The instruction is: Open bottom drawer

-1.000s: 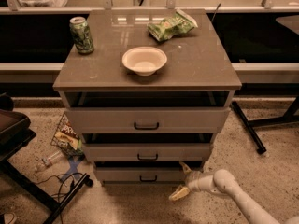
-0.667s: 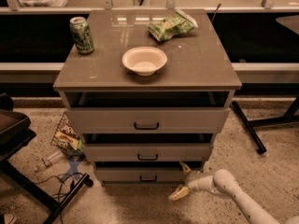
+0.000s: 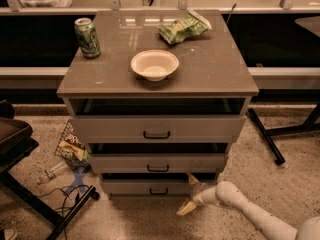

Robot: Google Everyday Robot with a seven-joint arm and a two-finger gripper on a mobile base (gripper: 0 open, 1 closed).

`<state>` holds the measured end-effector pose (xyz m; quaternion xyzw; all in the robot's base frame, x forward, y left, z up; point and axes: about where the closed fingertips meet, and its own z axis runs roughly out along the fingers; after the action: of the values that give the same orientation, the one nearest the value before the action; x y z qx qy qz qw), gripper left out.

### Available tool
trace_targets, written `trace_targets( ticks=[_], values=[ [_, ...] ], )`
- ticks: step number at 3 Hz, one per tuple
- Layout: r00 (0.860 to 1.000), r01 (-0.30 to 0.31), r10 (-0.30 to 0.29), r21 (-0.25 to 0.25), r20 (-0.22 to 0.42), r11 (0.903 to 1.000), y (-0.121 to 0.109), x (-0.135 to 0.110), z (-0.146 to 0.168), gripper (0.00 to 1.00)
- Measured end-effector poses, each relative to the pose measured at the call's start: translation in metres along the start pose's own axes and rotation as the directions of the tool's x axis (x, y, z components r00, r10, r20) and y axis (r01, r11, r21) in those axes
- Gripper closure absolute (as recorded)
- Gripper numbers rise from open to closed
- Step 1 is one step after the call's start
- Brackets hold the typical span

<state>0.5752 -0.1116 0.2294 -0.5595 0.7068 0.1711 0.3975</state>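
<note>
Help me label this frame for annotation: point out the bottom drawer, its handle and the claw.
bottom drawer (image 3: 125, 187): camera view, left part of its grey front panel.
handle (image 3: 158, 191): camera view, middle of the black bar.
claw (image 3: 186, 194): camera view, midway between its spread fingertips, at the drawer's right end.

No print can be read on the can (image 3: 87, 36), the green bag (image 3: 182, 28) or the floor packet (image 3: 72, 145). The gripper (image 3: 190, 194), fingers spread, sits at the right end of the bottom drawer (image 3: 150, 186).
</note>
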Motion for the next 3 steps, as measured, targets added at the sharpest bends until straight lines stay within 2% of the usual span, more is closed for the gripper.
trace_targets(
  ticks=[1, 2, 3],
  values=[
    [1.0, -0.001, 0.001, -0.002, 0.001, 1.0, 0.0, 0.0, 0.0, 0.0],
    [1.0, 0.01, -0.01, -0.016, -0.023, 0.9998, 0.0, 0.002, 0.013, 0.0],
    [0.997, 0.045, -0.048, -0.039, -0.067, 0.9982, -0.005, 0.005, 0.032, 0.0]
  ],
)
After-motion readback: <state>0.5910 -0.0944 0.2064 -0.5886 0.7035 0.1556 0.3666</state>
